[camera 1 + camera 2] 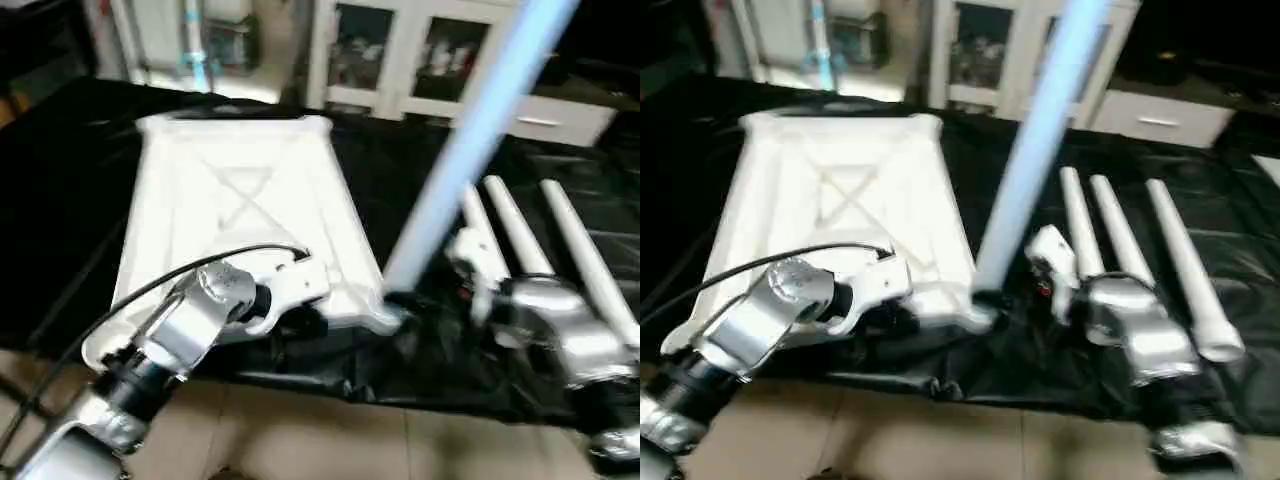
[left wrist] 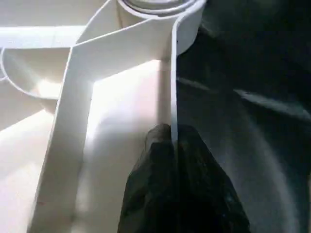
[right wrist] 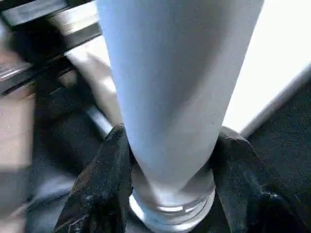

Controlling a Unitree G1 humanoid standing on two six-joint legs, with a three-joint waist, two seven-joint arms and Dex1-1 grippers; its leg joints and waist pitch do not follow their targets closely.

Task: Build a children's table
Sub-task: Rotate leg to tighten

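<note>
A: Now, head views. Tabletop (image 1: 235,215), ribs up on the black cloth; one leg (image 1: 470,150) stands in its near corner socket; three spare legs (image 1: 1120,240) lie beside. Step: screwing in the first leg.

B: Left wrist view?

A: Left gripper (image 2: 174,145) pinched shut on the tabletop's rim wall.

B: Right wrist view?

A: Right gripper (image 3: 170,160) nearly shut, fingers clasping the leg above its threads. Next: probably twisting it home.

Silver, rounded forearms (image 1: 175,335) with black joint rings; a thin black cable (image 1: 150,285) loops over the left one. Fingers (image 2: 180,189) are matte black.
</note>
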